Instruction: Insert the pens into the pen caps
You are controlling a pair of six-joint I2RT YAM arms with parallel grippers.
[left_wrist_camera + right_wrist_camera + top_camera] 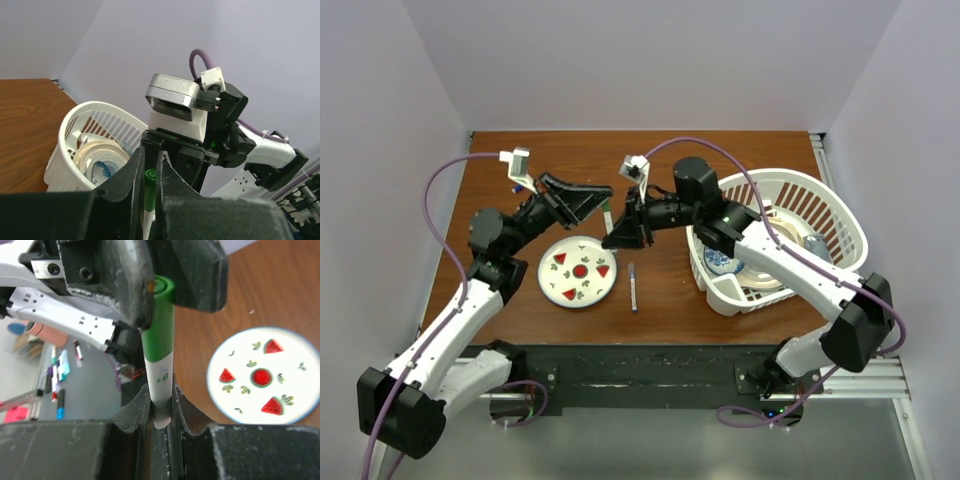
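The pen (161,382) is held in the air above the middle of the table (720,165), just past the far rim of the plate (552,283). The right gripper (161,396) has its fingers pressed onto the white barrel. The left gripper (149,161) pinches the green cap (159,325), which already sits over the pen's end, though I cannot tell whether it is fully home. To finish this well, the two grips should stay in one straight line and the push should run along the barrel. Any sideways lean would likely bind the cap or lever the pen out of its pinch. Neither should let go until the cap stops moving. A second pen (632,287) lies on the table just right of the plate, apart from it. The plate carries only its printed watermelon marks. The basket (840,215) at the table's right edge holds a blue-patterned bowl (720,262) and cream dishes (772,250). No pen or cap shows inside it.
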